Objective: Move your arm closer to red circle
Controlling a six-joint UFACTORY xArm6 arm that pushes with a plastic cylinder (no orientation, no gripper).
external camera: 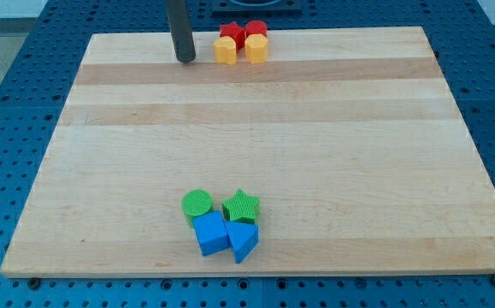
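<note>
Mostly done, by the look of it: my tip (185, 60) down on the table (256, 128) near the view's top, just left of the yellow blocks; red circle (256, 30) behind them, near; no gripper fitted; short approach left.

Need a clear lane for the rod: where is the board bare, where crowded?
Bare: the wide middle between my tip and the green circle. Crowded: top edge, red circle packed with the yellow blocks; bottom, around the blue blocks.

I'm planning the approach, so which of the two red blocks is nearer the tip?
The left red block, beside my tip; the other red block sits farther toward the view's right.
</note>
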